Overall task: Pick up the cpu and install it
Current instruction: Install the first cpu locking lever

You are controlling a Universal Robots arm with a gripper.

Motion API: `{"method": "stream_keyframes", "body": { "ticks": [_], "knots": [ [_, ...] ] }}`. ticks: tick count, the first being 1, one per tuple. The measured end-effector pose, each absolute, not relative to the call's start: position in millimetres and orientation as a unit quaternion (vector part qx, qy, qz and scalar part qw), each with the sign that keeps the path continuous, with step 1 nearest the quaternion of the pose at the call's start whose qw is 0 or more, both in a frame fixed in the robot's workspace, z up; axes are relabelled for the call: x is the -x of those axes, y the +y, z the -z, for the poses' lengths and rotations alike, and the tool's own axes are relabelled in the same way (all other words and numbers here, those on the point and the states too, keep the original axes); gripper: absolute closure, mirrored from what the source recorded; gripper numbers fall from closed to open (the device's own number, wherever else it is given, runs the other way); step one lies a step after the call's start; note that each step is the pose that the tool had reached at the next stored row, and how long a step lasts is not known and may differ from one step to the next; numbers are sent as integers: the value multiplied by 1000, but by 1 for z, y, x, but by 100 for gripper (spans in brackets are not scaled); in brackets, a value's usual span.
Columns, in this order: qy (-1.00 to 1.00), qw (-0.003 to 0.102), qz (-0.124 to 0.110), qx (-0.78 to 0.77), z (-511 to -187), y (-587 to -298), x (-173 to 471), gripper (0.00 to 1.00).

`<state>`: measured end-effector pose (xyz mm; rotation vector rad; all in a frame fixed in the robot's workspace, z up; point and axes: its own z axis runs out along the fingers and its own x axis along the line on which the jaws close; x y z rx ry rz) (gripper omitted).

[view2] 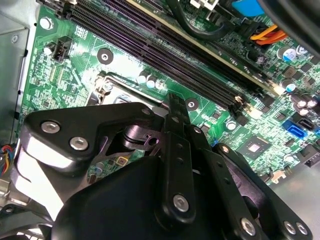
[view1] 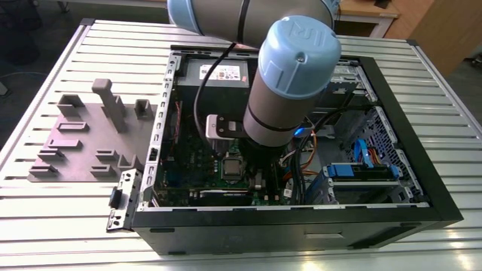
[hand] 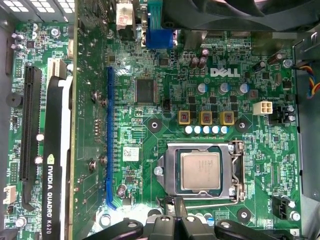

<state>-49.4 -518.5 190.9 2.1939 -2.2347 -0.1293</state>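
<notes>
gripper [hand: 172, 227]: black linkage body down inside the case, just beside the socket frame edge; the jaws are shut. Nothing visibly held.
cpu [hand: 200, 171]: sits flat in the socket, silver-grey top facing up, apart from the gripper. In the exterior view it's the small grey square [view1: 230, 167] right by the arm's lower end.
socket frame [hand: 237, 172]: metal frame around the cpu; lever wire runs along the side nearest the gripper.
capacitors [hand: 206, 129]: row of pale round cans just beyond the socket frame.
graphics card [hand: 52, 165]: black, edge-on, well apart from the socket frame across the blue slot [hand: 108, 137].
memory slots [view2: 165, 55]: long black rails just beyond the socket frame in the second wrist view.
arm [view1: 290, 79]: grey tube with blue cap, reaching down into the open pc case [view1: 407, 124].
fixture plate [view1: 83, 141]: grey, with upright blocks, outside the case on the exterior view's left, on the slatted table [view1: 452, 147].
</notes>
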Motion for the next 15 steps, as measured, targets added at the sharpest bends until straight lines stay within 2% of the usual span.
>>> {"method": "stream_keyframes", "body": {
  "ticks": [15],
  "knots": [
    [-713, 4, 41, -700, -189, -519, 46, 89]
  ]
}}
